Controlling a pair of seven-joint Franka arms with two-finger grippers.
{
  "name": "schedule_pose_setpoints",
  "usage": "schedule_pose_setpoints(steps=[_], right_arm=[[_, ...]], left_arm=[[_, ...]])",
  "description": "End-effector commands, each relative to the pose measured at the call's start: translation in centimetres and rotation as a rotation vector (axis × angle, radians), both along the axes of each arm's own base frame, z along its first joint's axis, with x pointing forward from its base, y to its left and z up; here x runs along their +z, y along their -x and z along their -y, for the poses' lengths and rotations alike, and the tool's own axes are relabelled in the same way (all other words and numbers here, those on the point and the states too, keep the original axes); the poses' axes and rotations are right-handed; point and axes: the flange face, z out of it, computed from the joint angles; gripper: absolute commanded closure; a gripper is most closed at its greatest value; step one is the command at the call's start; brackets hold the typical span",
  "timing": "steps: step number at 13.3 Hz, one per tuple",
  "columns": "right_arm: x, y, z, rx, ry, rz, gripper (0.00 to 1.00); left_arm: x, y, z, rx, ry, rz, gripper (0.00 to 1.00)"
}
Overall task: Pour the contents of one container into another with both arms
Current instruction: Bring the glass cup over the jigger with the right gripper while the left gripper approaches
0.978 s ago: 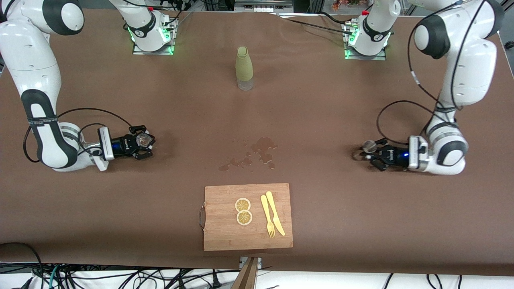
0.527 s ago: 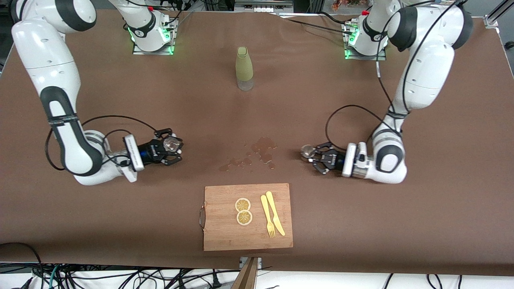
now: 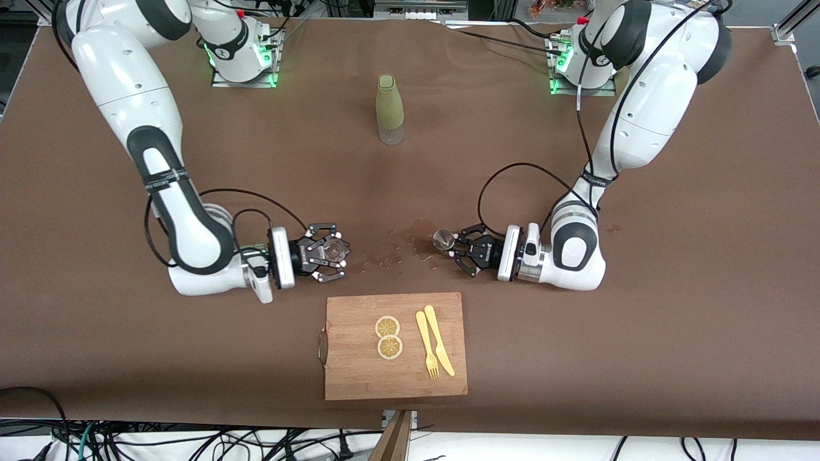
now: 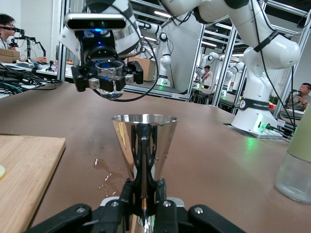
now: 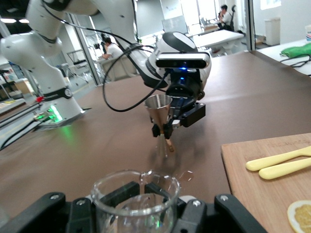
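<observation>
The silver jigger (image 3: 442,239) stands upright, and my left gripper (image 3: 456,244) is shut on its narrow waist, low over the wet patch (image 3: 419,232) at mid-table. In the left wrist view the jigger (image 4: 144,143) rises from between the left gripper's (image 4: 144,194) fingers. My right gripper (image 3: 325,253) is shut on the clear shot glass (image 3: 331,250), well above the table beside the patch toward the right arm's end. The right wrist view shows the shot glass (image 5: 136,201) upright in my right gripper (image 5: 141,196), facing the jigger (image 5: 159,109). A gap separates glass and jigger.
A wooden cutting board (image 3: 352,371) lies nearer the front camera, carrying two lemon slices (image 3: 388,337) and a yellow knife and fork (image 3: 434,349). The tall olive-green bottle (image 3: 389,109) stands between the two arm bases. Brown table all around.
Both arms have swung in from the table's ends toward the middle. The shot glass and the jigger have come much closer together, each still gripped.
</observation>
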Motion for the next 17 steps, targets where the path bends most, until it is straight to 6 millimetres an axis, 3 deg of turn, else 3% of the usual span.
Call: schedule_pose_setpoints(steps=[1, 5, 7, 10, 17], right_arm=[[2.9, 0.4, -3.6, -0.049, 0.060, -0.011, 0.97], [3.9, 1.8, -8.7, -0.089, 0.139, 0.000, 0.97], [3.8, 2.4, -10.0, -0.083, 0.208, 0.002, 0.97], [5.7, 2.0, -10.9, -0.062, 0.295, 0.025, 0.97], [6.2, 2.2, -11.9, -0.044, 0.378, 0.033, 0.97]], left_arm=[[0.4, -0.8, 1.9, 0.045, 0.001, 0.007, 1.00], [0.6, -0.7, 4.3, 0.055, -0.040, -0.018, 1.00], [0.3, -0.4, 5.2, 0.065, -0.061, -0.028, 1.00], [0.3, -0.4, 6.5, 0.077, -0.075, -0.041, 1.00], [0.4, -0.5, 7.3, 0.085, -0.079, -0.043, 1.00]])
